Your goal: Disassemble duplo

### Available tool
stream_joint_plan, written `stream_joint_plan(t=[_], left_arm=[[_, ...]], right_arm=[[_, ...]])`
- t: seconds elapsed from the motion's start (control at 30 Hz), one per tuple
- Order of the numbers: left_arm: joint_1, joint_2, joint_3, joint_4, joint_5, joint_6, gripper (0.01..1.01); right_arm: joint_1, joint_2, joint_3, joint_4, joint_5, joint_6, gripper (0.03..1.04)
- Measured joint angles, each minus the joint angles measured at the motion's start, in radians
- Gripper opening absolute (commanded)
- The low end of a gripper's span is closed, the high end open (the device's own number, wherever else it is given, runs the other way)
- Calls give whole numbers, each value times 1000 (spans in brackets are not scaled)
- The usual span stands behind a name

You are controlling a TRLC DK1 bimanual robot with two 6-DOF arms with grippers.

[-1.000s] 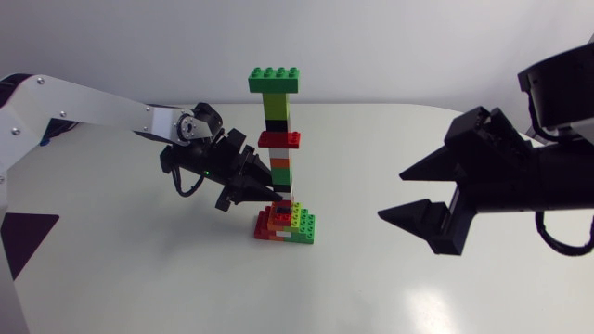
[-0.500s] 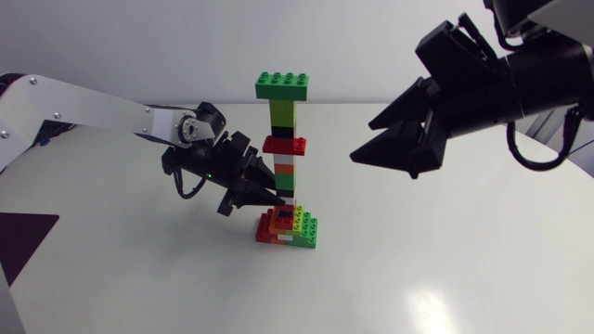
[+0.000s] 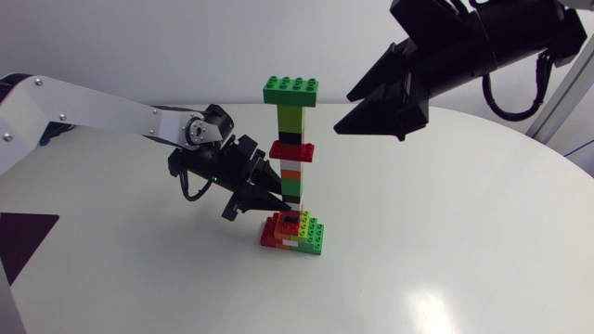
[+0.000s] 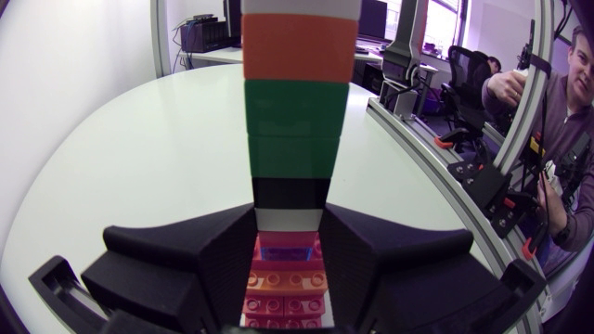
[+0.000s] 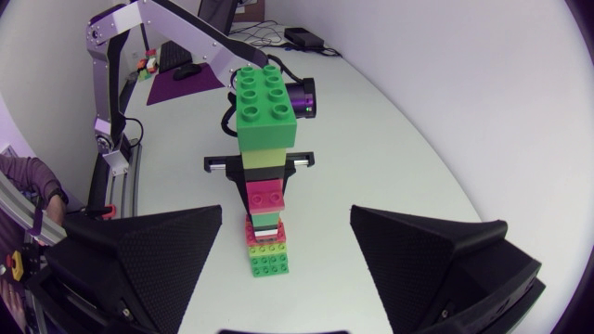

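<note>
A tall duplo tower (image 3: 292,153) stands mid-table on a wider red, orange and green base (image 3: 295,233), with a wide green brick (image 3: 290,90) on top. My left gripper (image 3: 276,199) is shut on the tower's low black and white bricks just above the base. In the left wrist view the tower (image 4: 297,111) rises from between the gripper's fingers (image 4: 223,269). My right gripper (image 3: 344,113) hangs open, high and to the right of the tower's top. The right wrist view shows the tower (image 5: 266,139) ahead of the open gripper (image 5: 287,215), between its spread fingers and apart from them.
A dark mat (image 3: 20,239) lies at the table's left edge. My left arm (image 3: 93,109) stretches in low from the left. Bare white table surrounds the tower's base.
My right arm has risen and swung left, its open gripper coming up near the tower's top. The left gripper kept its hold; the tower shifted slightly to the right.
</note>
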Motion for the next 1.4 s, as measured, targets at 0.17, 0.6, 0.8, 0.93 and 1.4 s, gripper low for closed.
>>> stream_joint_plan(t=[0.17,0.6,0.8,0.93,1.4], left_arm=[[-3,1,11,-20,-3,7,336],[-14,8,30,-48,-8,14,336],[-14,10,34,-77,-7,44,336],[-14,10,34,-83,-7,50,336],[-16,11,34,-87,-7,74,336]], right_arm=[[10,20,29,-9,-8,-11,995],[82,94,-16,122,-8,13,995],[134,109,-16,147,6,55,993],[154,109,-16,149,10,84,925],[188,92,-86,203,39,111,264]])
